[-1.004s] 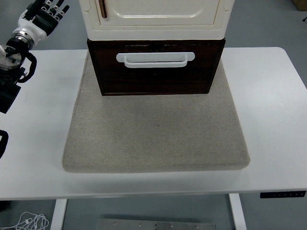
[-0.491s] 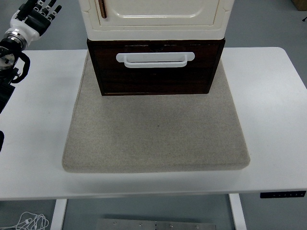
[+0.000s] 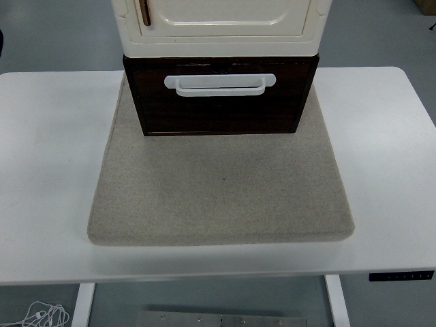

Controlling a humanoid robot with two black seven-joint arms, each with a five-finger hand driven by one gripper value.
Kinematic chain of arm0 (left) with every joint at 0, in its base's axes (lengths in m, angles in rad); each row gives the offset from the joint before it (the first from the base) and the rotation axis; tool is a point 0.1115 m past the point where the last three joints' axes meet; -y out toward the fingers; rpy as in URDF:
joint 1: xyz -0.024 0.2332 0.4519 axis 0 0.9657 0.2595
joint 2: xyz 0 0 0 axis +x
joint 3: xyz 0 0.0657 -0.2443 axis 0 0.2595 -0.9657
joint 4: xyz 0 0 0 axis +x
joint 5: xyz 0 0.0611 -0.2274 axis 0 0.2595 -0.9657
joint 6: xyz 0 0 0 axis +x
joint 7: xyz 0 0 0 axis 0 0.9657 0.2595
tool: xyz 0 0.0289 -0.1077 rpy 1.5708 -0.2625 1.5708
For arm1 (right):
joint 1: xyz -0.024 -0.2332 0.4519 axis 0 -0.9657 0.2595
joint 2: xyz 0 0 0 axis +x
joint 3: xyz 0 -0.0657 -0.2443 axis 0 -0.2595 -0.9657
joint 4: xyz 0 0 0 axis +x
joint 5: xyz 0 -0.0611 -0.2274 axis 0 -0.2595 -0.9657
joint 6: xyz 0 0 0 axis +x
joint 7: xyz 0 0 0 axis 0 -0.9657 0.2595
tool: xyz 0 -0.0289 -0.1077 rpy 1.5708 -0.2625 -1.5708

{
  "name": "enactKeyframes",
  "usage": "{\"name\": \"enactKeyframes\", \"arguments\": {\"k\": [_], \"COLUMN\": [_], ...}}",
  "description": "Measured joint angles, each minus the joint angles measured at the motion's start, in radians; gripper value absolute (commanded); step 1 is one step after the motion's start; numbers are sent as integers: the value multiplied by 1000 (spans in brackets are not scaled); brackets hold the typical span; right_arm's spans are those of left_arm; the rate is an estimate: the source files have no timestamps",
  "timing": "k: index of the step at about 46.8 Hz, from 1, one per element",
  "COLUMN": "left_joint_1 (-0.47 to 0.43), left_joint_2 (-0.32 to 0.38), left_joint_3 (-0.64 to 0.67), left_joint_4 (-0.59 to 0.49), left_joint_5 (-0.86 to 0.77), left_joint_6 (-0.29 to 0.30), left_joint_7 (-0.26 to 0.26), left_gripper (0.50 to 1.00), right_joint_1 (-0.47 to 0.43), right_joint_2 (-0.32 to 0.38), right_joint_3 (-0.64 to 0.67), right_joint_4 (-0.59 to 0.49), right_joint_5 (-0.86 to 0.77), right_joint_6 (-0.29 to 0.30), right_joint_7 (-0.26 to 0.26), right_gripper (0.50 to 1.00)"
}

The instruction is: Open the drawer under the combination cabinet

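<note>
Where the grey felt mat (image 3: 221,191) covers the middle of the white table (image 3: 48,170), the cream combination cabinet (image 3: 221,27) stands at the mat's far edge, its upper part cut off by the top of the picture. Directly under the cream body sits the dark brown wooden drawer (image 3: 221,109), its front flush with the cabinet's base and showing no gap, so it looks closed. A white bar handle (image 3: 219,84) runs across the upper part of the drawer front, level and centred. On the cream door above, a small brown upright handle (image 3: 144,11) shows near the left edge.

No robot hand appears anywhere in the view, so the state of the fingers cannot be told, and places cannot be given against them (the drawer is simply at the far middle of the table, the mat spreading out in front of it towards the near edge). At the table's near right corner a small black control panel (image 3: 402,276) is set into the edge. Below the table, at the lower left, a loose white cable (image 3: 41,315) lies on the floor.
</note>
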Motion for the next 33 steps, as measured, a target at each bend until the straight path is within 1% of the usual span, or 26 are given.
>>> {"name": "enactKeyframes", "arguments": {"k": [7, 12, 18, 21, 25, 29, 30, 33], "left_joint_1": [-74, -154, -240, -277, -304, -308, -308, -308], "left_joint_2": [50, 102, 113, 114, 128, 160, 173, 202], "left_joint_3": [4, 9, 27, 28, 28, 28, 28, 31], "left_joint_4": [-75, -99, -126, -167, -274, -433, -486, -601], "left_joint_5": [5, 35, 111, 159, 211, 241, 250, 264], "left_joint_6": [3, 3, -9, -12, -2, 13, 22, 47], "left_joint_7": [4, 9, 11, 11, 11, 10, 10, 9], "left_gripper": [1000, 1000, 1000, 1000, 1000, 1000, 1000, 1000], "right_joint_1": [0, 0, 0, 0, 0, 0, -1, 0], "right_joint_2": [0, 0, 0, 0, 0, 0, 0, 0], "right_joint_3": [0, 0, 0, 0, 0, 0, 0, 0], "right_joint_4": [0, 0, 1, 1, 1, 1, 1, 1], "right_joint_5": [0, 0, 0, 0, 0, 0, 0, 0], "right_joint_6": [0, 0, 0, 0, 0, 0, 0, 0], "right_joint_7": [0, 0, 0, 0, 0, 0, 0, 0], "right_gripper": [926, 928, 928, 928, 928, 928, 926, 928]}}
